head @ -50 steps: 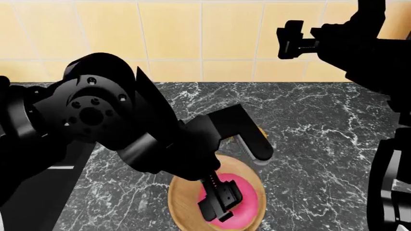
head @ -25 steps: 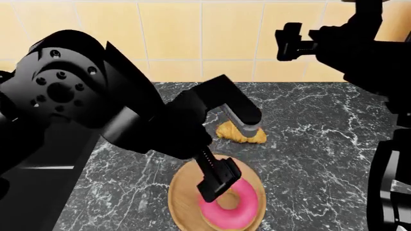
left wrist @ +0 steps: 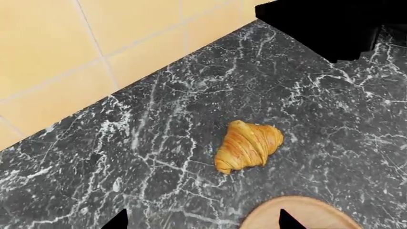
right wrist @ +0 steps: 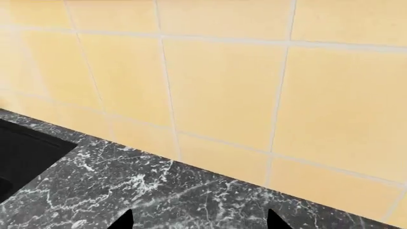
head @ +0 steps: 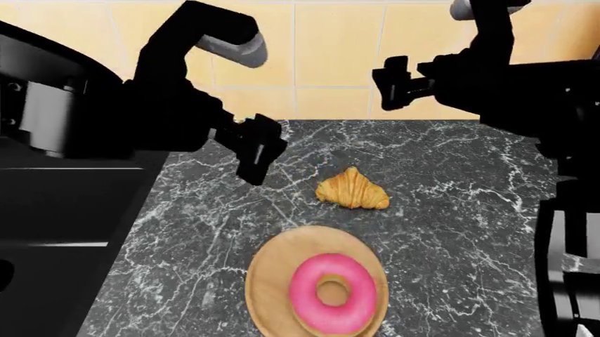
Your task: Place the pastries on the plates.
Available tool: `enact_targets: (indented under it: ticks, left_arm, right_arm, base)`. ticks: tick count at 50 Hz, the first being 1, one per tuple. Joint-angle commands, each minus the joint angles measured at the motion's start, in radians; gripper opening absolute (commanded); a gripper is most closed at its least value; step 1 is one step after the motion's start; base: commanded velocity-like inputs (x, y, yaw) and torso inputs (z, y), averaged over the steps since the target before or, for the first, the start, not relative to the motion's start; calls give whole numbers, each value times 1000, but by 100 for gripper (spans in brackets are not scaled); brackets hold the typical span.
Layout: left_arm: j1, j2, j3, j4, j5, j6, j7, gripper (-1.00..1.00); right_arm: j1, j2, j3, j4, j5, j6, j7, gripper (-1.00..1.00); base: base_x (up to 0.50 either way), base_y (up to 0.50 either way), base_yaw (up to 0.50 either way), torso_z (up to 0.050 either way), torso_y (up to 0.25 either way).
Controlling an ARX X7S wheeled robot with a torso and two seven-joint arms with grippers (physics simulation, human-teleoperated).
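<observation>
Black marble counter point(head: 468, 210) against the tiled wall. On it: croissant point(head: 352, 190), bare; near it, wood plate point(head: 272, 274) under donut point(head: 332, 293).

Right wrist cam: yellow tiled wall point(right wrist: 222, 90) ahead of the jaws, black marble counter point(right wrist: 159, 195) beneath it. Two dark fingertips point(right wrist: 124, 222) just visible, spread apart, nothing between them.

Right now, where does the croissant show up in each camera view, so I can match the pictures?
Head view: the croissant lies on the dark marble counter, just beyond the wooden plate that holds the donut.
Left wrist view: the croissant is near the middle of the picture.
Right wrist view: not in it; only wall tiles and counter.
Shared landmark: the wooden plate's rim beside the croissant.
</observation>
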Motion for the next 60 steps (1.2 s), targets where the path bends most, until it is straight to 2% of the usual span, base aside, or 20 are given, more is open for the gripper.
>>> enact_targets:
  ticks: [1, 3, 4, 5, 8, 11, 16, 20, 26, 31, 34, 44, 50, 60]
  left_arm:
    - [12, -106, -39, -26, -3, 72, -65, 100]
    - [-6, -101, -27, -2, 57, 56, -32, 100]
    - [-16, -112, -29, 40, 133, 69, 11, 100]
    - [-12, -107, -38, -2, 70, 75, -26, 100]
    - [-11, -108, -31, -24, 121, 87, 4, 100]
    - [25, -111, -29, 15, 168, 135, -20, 100]
    - [53, -112, -41, -8, 128, 163, -59, 100]
    - [74, -122, -51, 7, 85, 175, -100, 100]
    - [77, -131, -54, 20, 75, 174, -106, 100]
    - [73, -130, -57, -7, 88, 180, -87, 100]
    - [79, -135, -71, -9, 59, 201, -126, 100]
    - [95, -146, -72, -22, 36, 205, -145, 100]
    - [101, -152, -73, -9, 34, 207, -148, 100]
    - [103, -160, -74, 6, 32, 203, -148, 100]
  right_arm:
    - [43, -5, -135, 55, 10, 40, -123, 100]
    - [47, -5, -135, 55, 16, 55, -124, 100]
    - [49, -3, -140, 52, 23, 72, -134, 100]
    - [52, -1, -147, 52, 26, 84, -138, 100]
    - [59, 9, -186, 51, 38, 119, -176, 100]
    - [73, 14, -230, 41, 53, 155, -218, 100]
    - [120, 2, -265, 80, 48, 171, -240, 100]
    - [162, 8, -353, 86, 52, 183, -317, 100]
    - [184, 5, -387, 101, 66, 207, -357, 100]
    - [176, 11, -437, 77, 86, 246, -392, 100]
    - [161, 20, -461, 49, 96, 258, -404, 100]
    - [152, 23, -516, 27, 117, 263, -438, 100]
    - [172, 17, -587, 88, 48, 184, -422, 100]
    - [138, 9, -594, 103, 19, 63, -410, 100]
  base:
    - [0, 0, 0, 0, 0]
    - [0, 0, 0, 0, 0]
    - [0, 0, 0, 0, 0]
    - [0, 0, 0, 0, 0]
    - [0, 0, 0, 0, 0]
    - [0, 0, 0, 0, 0]
    - [0, 0, 0, 0, 0]
    - [0, 0, 0, 0, 0]
    - [0, 0, 0, 0, 0]
    - [0, 0, 0, 0, 0]
    - [0, 0, 0, 0, 0]
    - [0, 0, 0, 0, 0]
    - [0, 0, 0, 0, 0]
    - [0, 0, 0, 0, 0]
